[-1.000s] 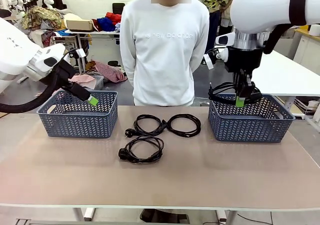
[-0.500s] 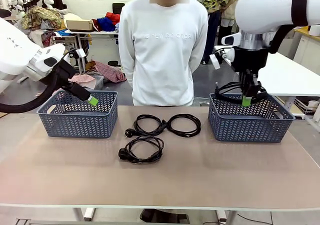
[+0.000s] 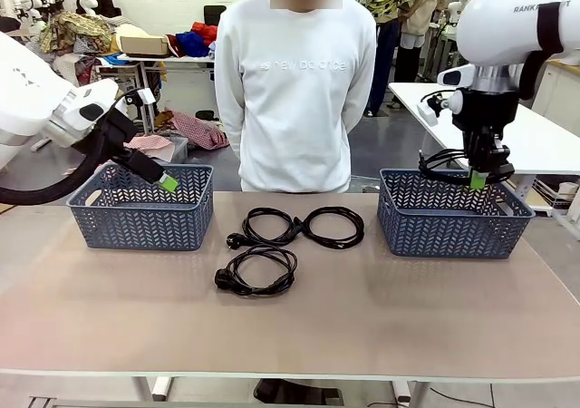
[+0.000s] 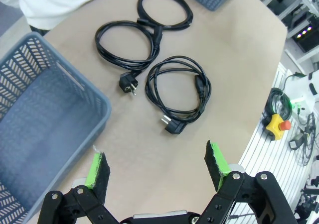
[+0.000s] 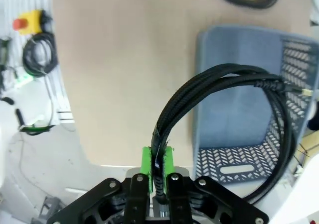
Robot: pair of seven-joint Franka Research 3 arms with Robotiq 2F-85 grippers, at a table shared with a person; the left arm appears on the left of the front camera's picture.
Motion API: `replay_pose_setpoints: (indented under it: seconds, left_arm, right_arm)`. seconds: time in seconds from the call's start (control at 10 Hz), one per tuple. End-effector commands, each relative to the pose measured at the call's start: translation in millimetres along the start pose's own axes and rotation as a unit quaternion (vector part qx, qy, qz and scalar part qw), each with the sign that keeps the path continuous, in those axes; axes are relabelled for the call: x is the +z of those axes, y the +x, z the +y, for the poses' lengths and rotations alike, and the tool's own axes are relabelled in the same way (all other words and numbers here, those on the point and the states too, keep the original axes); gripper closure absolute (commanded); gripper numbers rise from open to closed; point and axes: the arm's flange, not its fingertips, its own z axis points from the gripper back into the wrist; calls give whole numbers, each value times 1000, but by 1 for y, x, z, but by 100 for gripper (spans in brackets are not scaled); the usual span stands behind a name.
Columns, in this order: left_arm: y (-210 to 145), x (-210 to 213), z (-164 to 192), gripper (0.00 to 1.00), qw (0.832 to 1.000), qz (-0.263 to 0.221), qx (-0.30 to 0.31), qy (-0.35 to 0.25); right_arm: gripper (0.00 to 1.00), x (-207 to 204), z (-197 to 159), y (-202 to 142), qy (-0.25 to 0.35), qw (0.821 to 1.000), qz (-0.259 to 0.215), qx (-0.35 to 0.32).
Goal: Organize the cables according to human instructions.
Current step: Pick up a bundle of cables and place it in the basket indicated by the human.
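We find the right gripper (image 3: 478,179) clamped on a coiled cable (image 3: 442,165), loop trailing toward 9 o'clock, basket (image 3: 449,227) directly at 6 o'clock; left gripper (image 3: 168,182) spread wide; three cables (image 3: 297,229) lie mid-table

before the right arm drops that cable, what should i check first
1. Grip: right end effector shut on the held cable: ok.
2. Drop zone: the loop hangs above the right basket; whether all of it lies inside the rim: cannot tell.
3. Bystander: person stands at the far side, no hand over either basket: ok.
4. Other arm: left end effector open, by the left basket, holding nothing: ok.
5. Rest: three cables on the table lie apart from the held one: ok.
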Motion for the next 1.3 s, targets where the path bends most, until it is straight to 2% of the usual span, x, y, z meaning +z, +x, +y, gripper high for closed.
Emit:
replay_pose_setpoints:
  seconds: [0.0, 0.5, 1.2]
  left_arm:
    - [-2, 0, 0, 0, 1000, -9, -7, -11]
    - [-2, 0, 0, 0, 1000, -9, -7, -11]
    - [-2, 0, 0, 0, 1000, -9, -7, -11]
  right_arm:
    - [89, -4, -27, -13, -22, 1000, -11, 7]
    - [89, -20, -74, -15, -32, 999, -1, -21]
    - [89, -19, -88, -8, -23, 999, -5, -44]
